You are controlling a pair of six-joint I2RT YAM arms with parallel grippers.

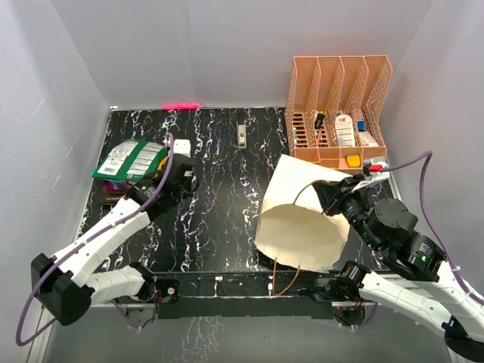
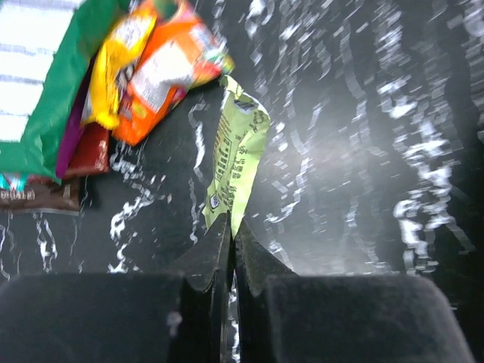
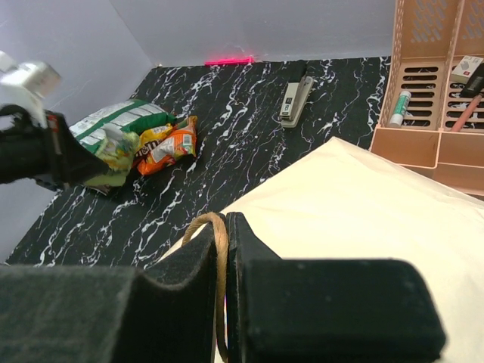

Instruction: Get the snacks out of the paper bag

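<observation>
We're well into this one. A pile of snacks lies on the black marbled table just ahead and to the left of the left gripper, with green, orange, yellow and dark brown packets overlapping one another. The left gripper itself is clamped on the near end of a light-green packet, which sticks out ahead of the fingertips, its far end right beside the orange one; we judge it is about to join the heap, not yet let go; whether it touches the table we cannot tell. The left arm is bent, its elbow out to the left and its forearm reaching ahead and to the right, wrist tipped down at the tabletop.

On the other side, the right gripper is pinched shut on the brown cord handle of the paper bag; that arm is folded in close to its base; the bag spreads out below those fingers, well apart from the pile.

What's left? No view looks inside the bag, so we cannot tell whether more packets wait in there; at the least, the light-green one needs releasing.
</observation>
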